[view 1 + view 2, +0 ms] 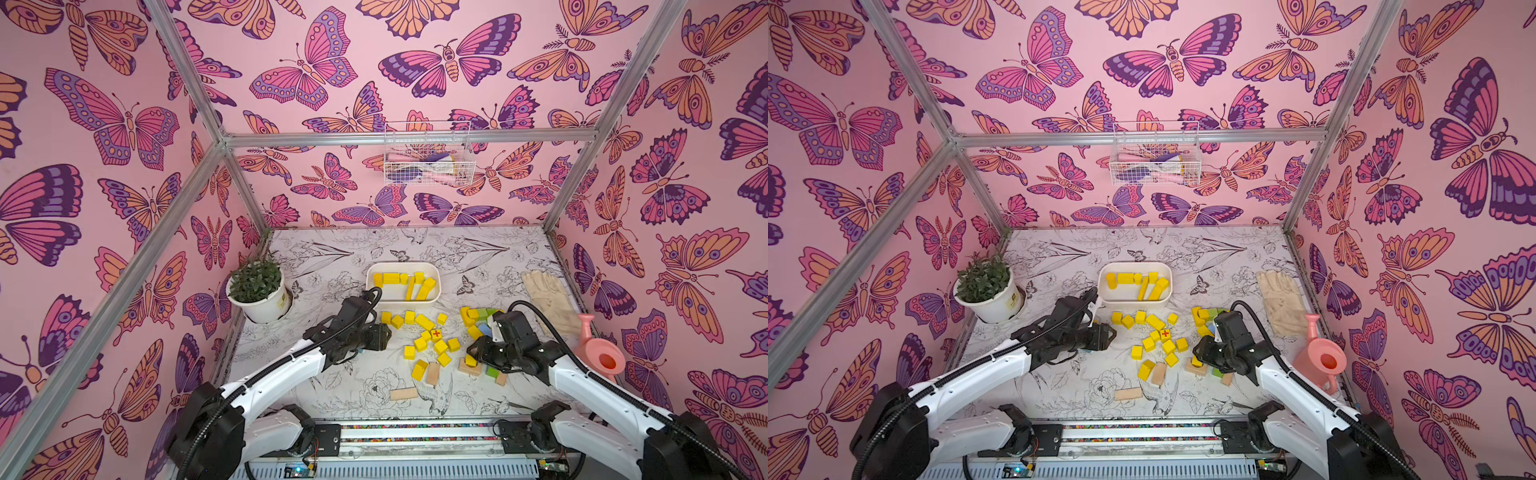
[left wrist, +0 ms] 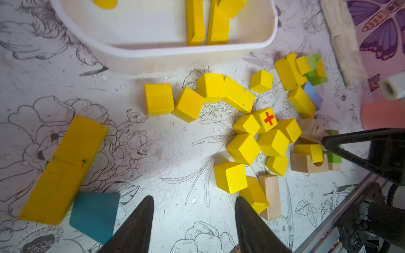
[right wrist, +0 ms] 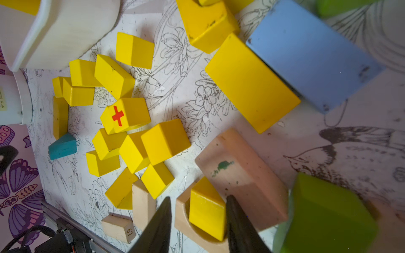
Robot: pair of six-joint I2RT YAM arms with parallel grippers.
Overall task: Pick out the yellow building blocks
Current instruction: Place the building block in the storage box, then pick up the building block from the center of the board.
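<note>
Several yellow building blocks point(image 1: 432, 338) lie loose on the mat, among them the cube with a red cross point(image 2: 266, 119) point(image 3: 122, 115). More of them lie in the white tray point(image 1: 403, 301). My right gripper point(image 3: 198, 198) stands open astride one yellow block point(image 3: 207, 210) that rests in the hollow of a tan arch block point(image 3: 182, 215). One finger touches it and the other stands apart. My left gripper point(image 2: 194, 198) is open over bare mat, between a teal wedge point(image 2: 94, 216) and a yellow block point(image 2: 254, 195). A long yellow bar point(image 2: 63, 170) lies beside the wedge.
Tan blocks point(image 1: 403, 392), green blocks point(image 1: 492, 371) and a blue block point(image 3: 311, 54) are mixed in with the yellow ones. A potted plant point(image 1: 259, 291) stands at the left, a glove point(image 1: 548, 299) and a pink watering can point(image 1: 602, 357) at the right.
</note>
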